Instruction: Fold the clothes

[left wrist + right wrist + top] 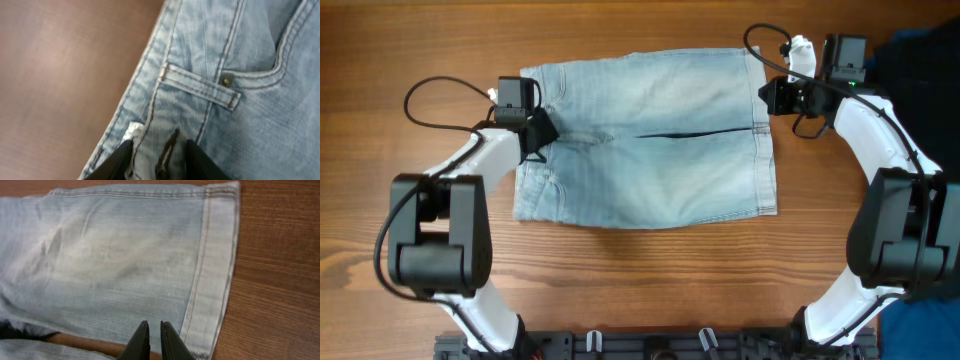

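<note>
The jeans (650, 140) lie flat in the middle of the table (650, 290), doubled to a short block, with the waistband at the edge nearest the left arm and the stitched hems (217, 255) at the edge nearest the right arm. A dark slit (690, 131) between the two legs runs from the middle of the jeans toward the hem edge. The left hand (535, 130) sits on the jeans' waistband edge. In the left wrist view its two black fingers (120, 162) stand either side of a raised ridge of waistband denim, just below a belt loop (200, 87) and a metal rivet (227, 80). That view cuts the fingers off low in the picture, so I cannot tell whether they are truly pinching the cloth or only straddling it. The right hand (770, 97) is at the jeans' hem edge, near the far corner. It is closed, the fingers (170, 342) almost meeting, with their tips in the air above the denim just beside the hem stitching where the leg's edge meets the wood. Beyond the jeans' hem side, past the right arm, lie a dark garment (920, 50) and a bright blue cloth (920, 330).
</note>
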Motion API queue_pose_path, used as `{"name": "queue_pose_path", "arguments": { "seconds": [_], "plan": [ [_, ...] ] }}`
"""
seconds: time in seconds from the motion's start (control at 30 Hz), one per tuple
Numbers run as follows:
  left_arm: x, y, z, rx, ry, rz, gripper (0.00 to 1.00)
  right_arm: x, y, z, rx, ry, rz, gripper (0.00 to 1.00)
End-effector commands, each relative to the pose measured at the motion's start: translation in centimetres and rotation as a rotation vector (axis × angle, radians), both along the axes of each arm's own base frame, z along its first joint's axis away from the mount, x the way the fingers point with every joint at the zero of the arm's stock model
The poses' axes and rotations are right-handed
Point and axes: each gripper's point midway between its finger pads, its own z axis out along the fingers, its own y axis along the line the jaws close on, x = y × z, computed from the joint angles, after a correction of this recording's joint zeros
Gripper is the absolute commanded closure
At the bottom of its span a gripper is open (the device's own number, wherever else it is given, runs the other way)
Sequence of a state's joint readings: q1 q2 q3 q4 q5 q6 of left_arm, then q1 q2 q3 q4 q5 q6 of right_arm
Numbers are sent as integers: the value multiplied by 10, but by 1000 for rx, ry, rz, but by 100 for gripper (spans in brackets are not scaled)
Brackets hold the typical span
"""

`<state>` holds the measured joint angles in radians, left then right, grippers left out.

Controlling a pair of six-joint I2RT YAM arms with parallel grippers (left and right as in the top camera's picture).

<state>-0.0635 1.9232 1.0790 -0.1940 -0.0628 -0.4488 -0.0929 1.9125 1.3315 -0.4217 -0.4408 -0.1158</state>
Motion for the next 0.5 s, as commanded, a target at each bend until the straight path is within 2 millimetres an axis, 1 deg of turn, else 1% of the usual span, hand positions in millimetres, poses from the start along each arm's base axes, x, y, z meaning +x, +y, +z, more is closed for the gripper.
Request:
{"name": "queue_pose_path", "arguments": {
  "seconds": [0.0,0.03,0.07,0.1,0.13,0.17,0.23,0.27,0.3,0.33,0.37,0.4,0.43,0.47],
  "plan": [
    [1,3,-52,37,35,-38,66,-2,0,-7,2,28,-10,91],
    [13,2,-44,34,-21,-38,66,-2,0,-7,0,26,-10,91],
    [24,2,-33,34,-55,-38,62,-1,-2,-8,-8,26,-17,91],
    [38,-1,-16,34,-92,-63,58,-1,-2,-8,-11,27,-19,91],
    [48,-6,3,25,-121,-87,52,-1,-2,-8,-9,29,-20,91],
    [59,-8,33,23,-159,-100,46,-2,-2,-9,-4,34,-27,91],
    [69,-8,79,22,-219,-98,37,-6,0,-11,27,75,-68,92],
    [71,-10,104,17,-251,-101,35,-13,6,-14,66,128,-97,94],
    [68,-13,130,3,-279,-112,34,-22,16,-14,114,171,-80,94],
    [59,-14,150,-9,-291,-120,36,-37,32,-15,173,237,-38,94],
    [51,-16,158,-15,-284,-126,39,-47,39,-18,185,281,-27,94],
    [43,-17,158,-20,-258,-132,43,-56,42,-21,184,321,-21,94],
    [33,-19,147,-27,-200,-138,46,-67,45,-24,177,367,-17,94],
    [25,-20,132,-36,-138,-143,50,-74,45,-28,160,404,-22,94]
  ]
}}
